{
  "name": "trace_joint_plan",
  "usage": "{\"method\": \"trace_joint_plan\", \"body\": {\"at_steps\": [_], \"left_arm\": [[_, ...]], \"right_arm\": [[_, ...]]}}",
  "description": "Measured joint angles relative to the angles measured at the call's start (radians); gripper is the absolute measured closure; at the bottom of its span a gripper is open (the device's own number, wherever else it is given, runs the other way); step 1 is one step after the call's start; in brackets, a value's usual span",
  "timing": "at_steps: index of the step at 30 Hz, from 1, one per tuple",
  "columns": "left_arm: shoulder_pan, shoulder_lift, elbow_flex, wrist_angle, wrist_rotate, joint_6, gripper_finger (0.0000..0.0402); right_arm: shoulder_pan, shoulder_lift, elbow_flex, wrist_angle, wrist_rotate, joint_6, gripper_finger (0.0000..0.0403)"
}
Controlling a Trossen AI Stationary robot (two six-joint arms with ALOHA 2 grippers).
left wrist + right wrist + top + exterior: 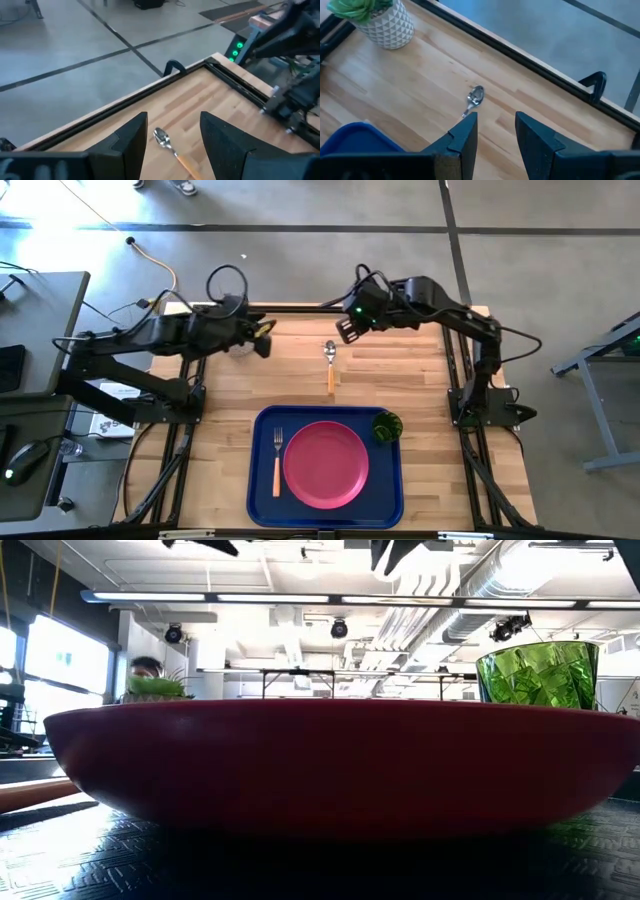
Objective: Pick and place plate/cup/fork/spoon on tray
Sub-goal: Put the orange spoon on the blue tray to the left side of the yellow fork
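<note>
Tray point(262, 480) first, since it anchors everything: dark blue, rigid plastic with a raised rim, it sits at the near middle of the table point(420, 395) and needs no handling. Inside it lies the plate point(325, 464), pink-red and stiff, filling the tray's centre. The cup point(386, 426), dark green and translucent, stands at the tray's far right corner, just beside the plate. The fork point(277, 459) lies within the tray along its left side, touching or nearly touching the plate's edge.

That leaves the spoon point(330, 364), resting on bare wood beyond the tray's far edge, bowl pointing away from the tray and handle toward it. It looks light, thin and stiff; the polished metal bowl would likely be slippery and lies flat, so the slim orange-yellow handle is the better hold, pinched across its width near the middle.

Right gripper point(495, 131) hovers above the wood beyond the tray, near the spoon's bowl, fingers parted moderately and holding nothing. Left gripper point(174, 134) hangs off toward the tray's far left, likewise spread and empty, touching nothing.
</note>
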Motion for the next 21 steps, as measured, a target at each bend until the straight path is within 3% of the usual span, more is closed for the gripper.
{"method": "trace_joint_plan", "body": {"at_steps": [6,11,21], "left_arm": [[0.075,0.084,0.006,0.059,0.083,-0.001,0.0231],[0.130,0.167,0.086,0.057,0.168,0.004,0.0231],[0.199,0.346,0.266,-0.081,0.194,-0.048,0.0231]], "right_arm": [[0.002,-0.021,0.000,-0.004,0.019,-0.020,0.0279],[0.002,-0.028,0.000,-0.004,0.025,-0.046,0.0279],[-0.002,-0.085,0.000,-0.004,0.030,-0.060,0.0279]]}}
